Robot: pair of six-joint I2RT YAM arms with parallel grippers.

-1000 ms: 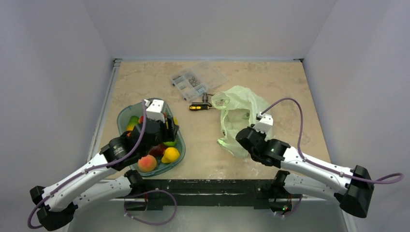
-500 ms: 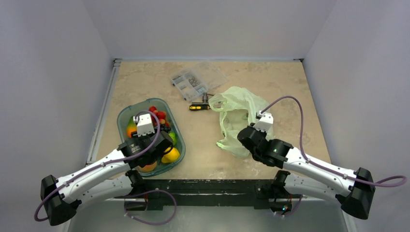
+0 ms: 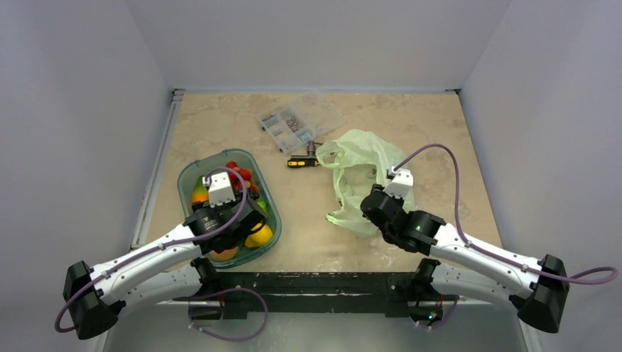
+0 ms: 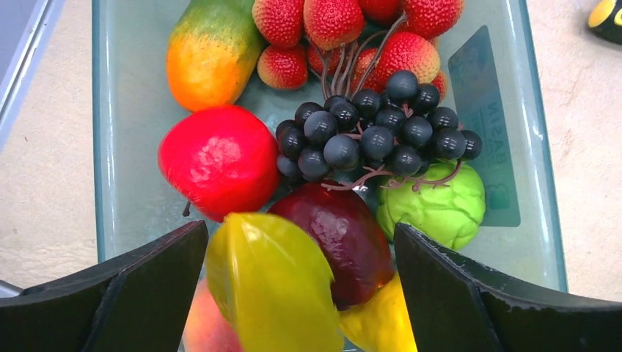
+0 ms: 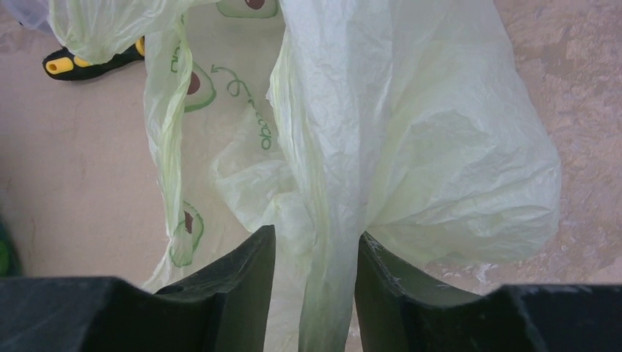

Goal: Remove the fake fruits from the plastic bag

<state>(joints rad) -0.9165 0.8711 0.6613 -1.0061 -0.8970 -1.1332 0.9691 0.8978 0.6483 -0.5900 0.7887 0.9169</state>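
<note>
Left pincer (image 4: 299, 246): spread wide above the tray (image 4: 103, 161), clamped on nothing.
Right pincer (image 5: 315, 275): partly open around a fold of the plastic bag (image 5: 440, 147), thin film loose between both fingers.
Fake fruits: out of the bag and piled in the tray, with the grape bunch (image 4: 378, 139), the dark red round fruit (image 4: 341, 238) and the yellow-green oblong piece (image 4: 271, 286) on top, right between the open fingers.
Bag: slumped on the surface (image 3: 220, 125), well apart from the tray, near a black-and-yellow tool (image 3: 302, 162); impossible to tell whether anything remains inside.
Risk, left: a careless sweep could knock the top piece and roll it off the heap.
Risk, right: a pull could slip the film free; a drag could snag the tool.
</note>
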